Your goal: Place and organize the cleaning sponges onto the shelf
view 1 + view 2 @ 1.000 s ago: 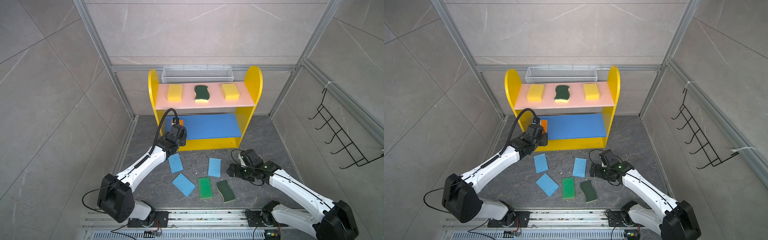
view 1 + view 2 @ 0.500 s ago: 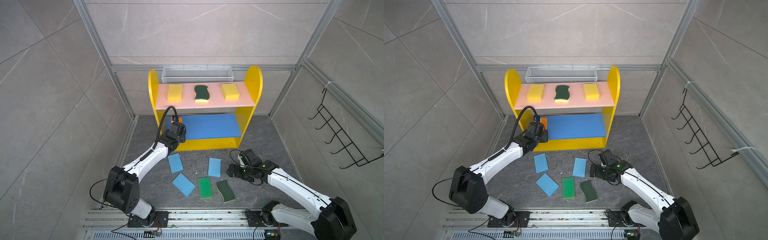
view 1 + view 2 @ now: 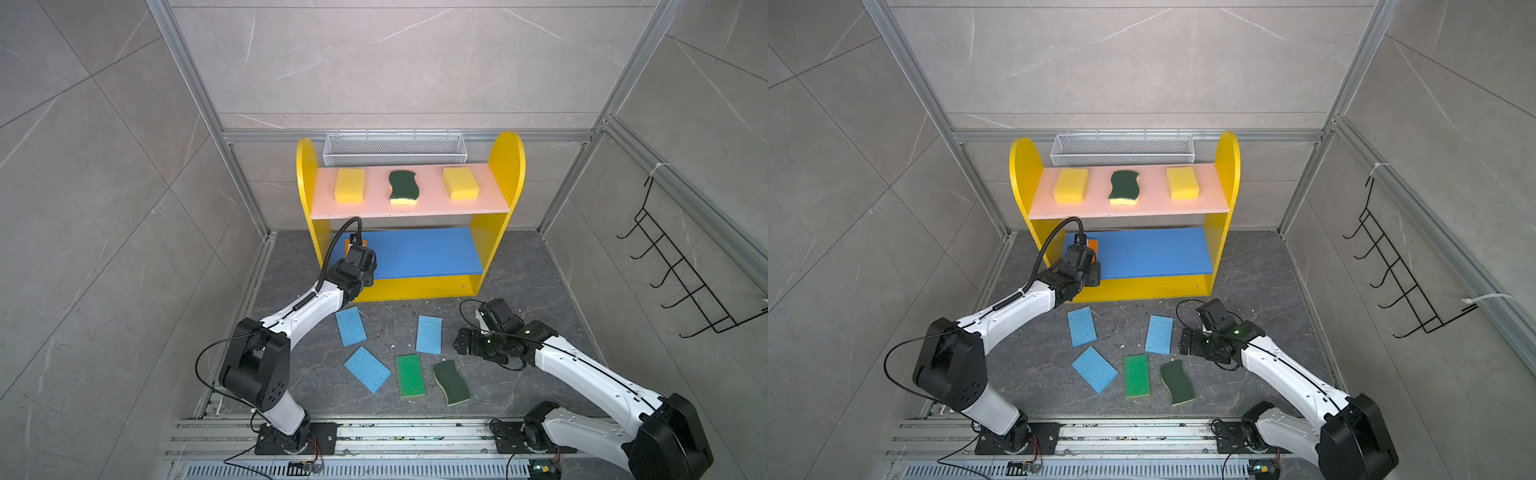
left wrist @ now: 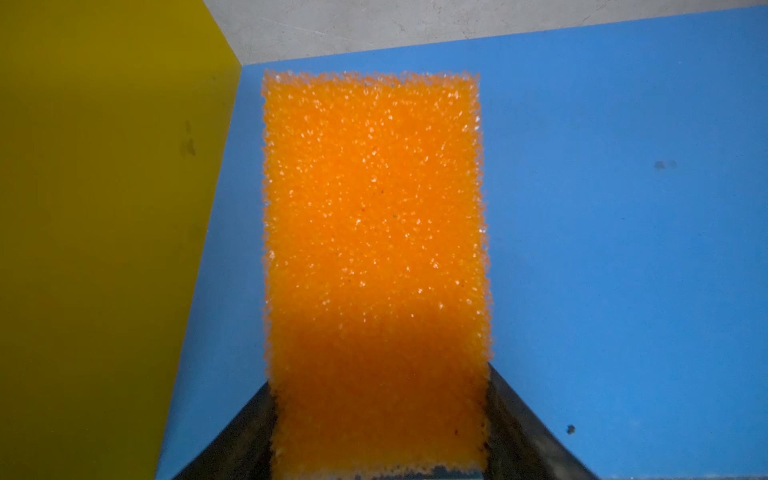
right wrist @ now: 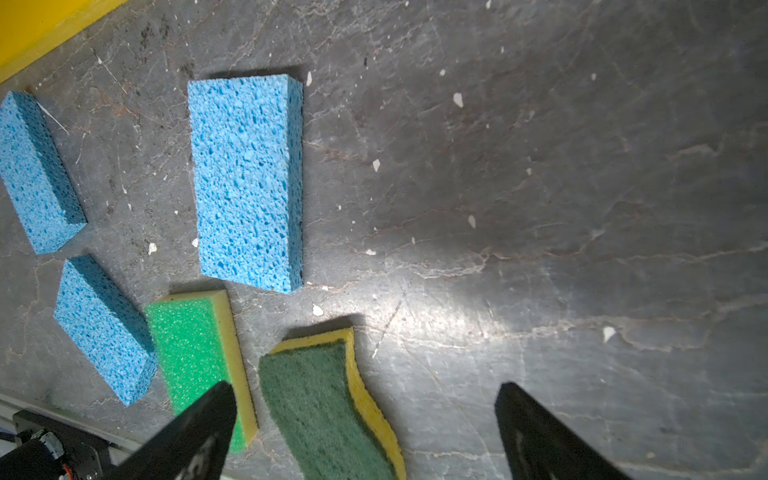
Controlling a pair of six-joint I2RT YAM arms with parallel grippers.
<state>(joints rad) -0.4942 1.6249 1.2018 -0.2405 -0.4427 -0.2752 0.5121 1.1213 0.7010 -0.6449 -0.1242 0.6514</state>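
The yellow shelf [image 3: 505,166] stands at the back. Its pink upper board carries two yellow sponges [image 3: 350,185] [image 3: 460,183] and a wavy dark-green scourer [image 3: 402,188]. My left gripper [image 4: 379,376] reaches over the left end of the blue middle board [image 3: 424,253], shut on the orange sponge [image 4: 374,228], close to the yellow side panel. On the floor lie three light blue sponges [image 3: 350,326] [image 3: 429,334] [image 3: 367,369], a bright green sponge [image 3: 410,376] and a second scourer [image 3: 451,382]. My right gripper [image 5: 365,386] hangs open just right of them, holding nothing.
A white wire mesh basket [image 3: 395,148] sits behind the shelf's top. A black hook rack [image 3: 681,274] hangs on the right wall. Metal rails [image 3: 374,432] run along the front edge. Grey walls close in on both sides.
The left arm has stretched forward, carrying the orange sponge a little deeper over the blue board. The right arm has barely moved.
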